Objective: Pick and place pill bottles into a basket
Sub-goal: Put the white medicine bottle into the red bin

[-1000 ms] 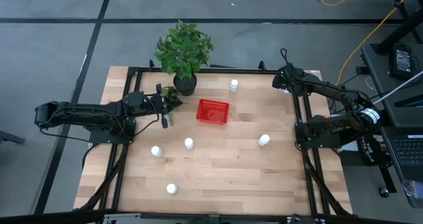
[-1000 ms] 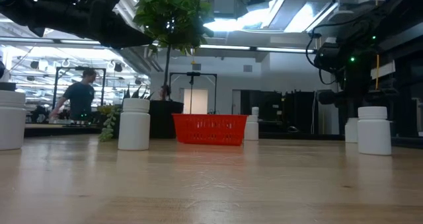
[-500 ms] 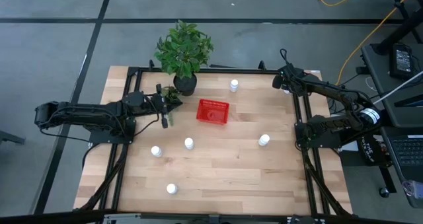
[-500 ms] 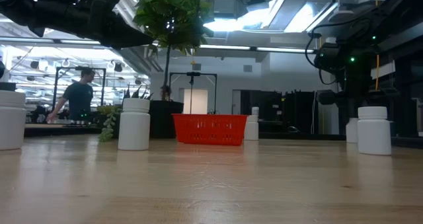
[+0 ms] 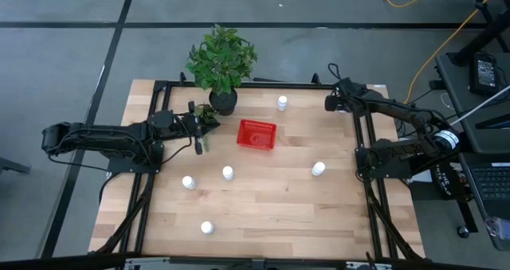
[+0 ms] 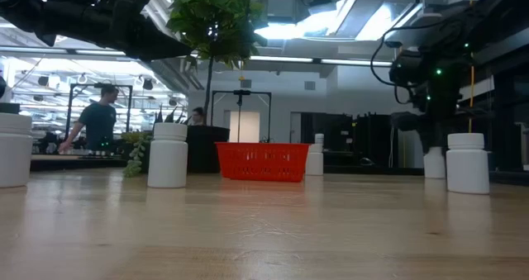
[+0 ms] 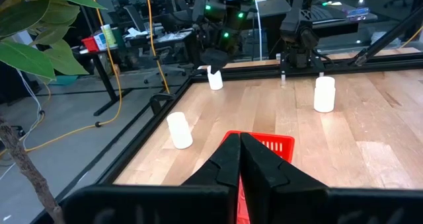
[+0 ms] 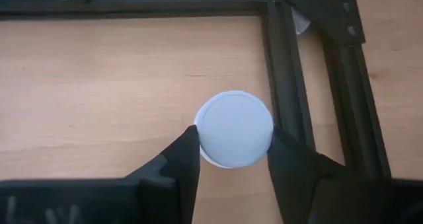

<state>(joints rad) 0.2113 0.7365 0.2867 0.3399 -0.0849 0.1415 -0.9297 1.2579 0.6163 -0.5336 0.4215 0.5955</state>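
Observation:
The red mesh basket (image 5: pixel 256 134) stands mid-table toward the far side. Several white pill bottles stand upright on the wood: one past the basket (image 5: pixel 282 103), one at the right (image 5: pixel 319 169), and others toward the near left (image 5: pixel 228 173) (image 5: pixel 206 228). My right gripper (image 5: pixel 329 103) hangs over the far right corner, its fingers shut on one more pill bottle (image 8: pixel 234 125). My left gripper (image 7: pixel 241 159) is shut and holds nothing. It waits level just left of the basket (image 7: pixel 271 143). My right gripper pinches the pill bottle's round cap between its two fingers, one on each side of the cap's rim (image 8: pixel 200 128). The fingers slant down on it from above. The bottle (image 6: pixel 435 162) stays upright; whether its base still meets the table I cannot tell.
A potted plant (image 5: pixel 221 63) stands at the far edge, left of the basket. Black frame rails (image 8: pixel 284 65) run right beside the held bottle at the table's corner. A person (image 6: pixel 99 123) is in the room behind. Bare wood lies between basket and right gripper.
My right gripper has rolled about its wrist and swung a little toward the table's left edge, along the far edge. In the low view the bottle below it now shows more fully and a little farther left.

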